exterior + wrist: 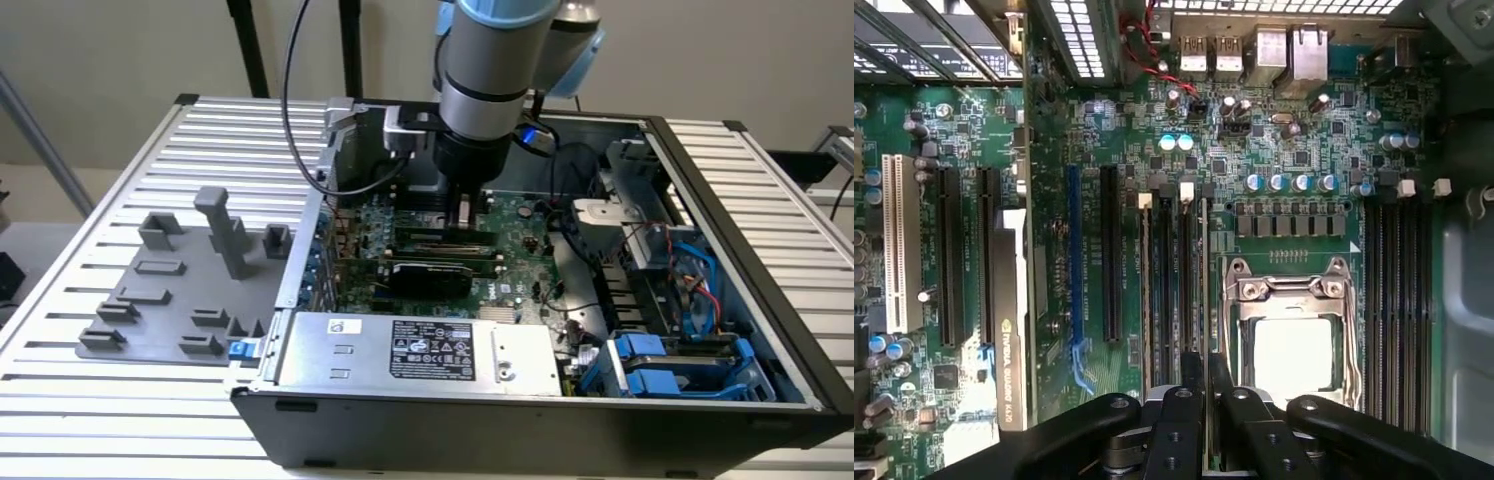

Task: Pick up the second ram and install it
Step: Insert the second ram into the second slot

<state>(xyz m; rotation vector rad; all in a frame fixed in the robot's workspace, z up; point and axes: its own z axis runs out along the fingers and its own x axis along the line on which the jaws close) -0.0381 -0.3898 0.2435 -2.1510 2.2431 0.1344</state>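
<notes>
1. Open black computer case [534, 420] on a ribbed metal table [160, 400], green motherboard [514, 225] exposed inside.
2. Arm reaching straight down into the case, gripper [463, 215] low over the board near the memory slots.
3. Fingers [1184, 400] drawn close together, clamped on the second ram [1201, 290], seen edge-on as a thin strip running away from the fingertips.
4. Second ram held upright over the long black memory slots [1169, 290] just beside the CPU socket [1292, 330]; seated or merely above the slot — cannot tell.
5. Another bank of black slots [1399, 300] on the far side of the socket.
6. Graphics card [1012, 320] standing in an expansion slot, well apart from the gripper.
7. Grey fixture tray [174, 290] on the table at the exterior view's left, beside the case.
8. Silver power supply [427, 350] along the case's near edge.
</notes>
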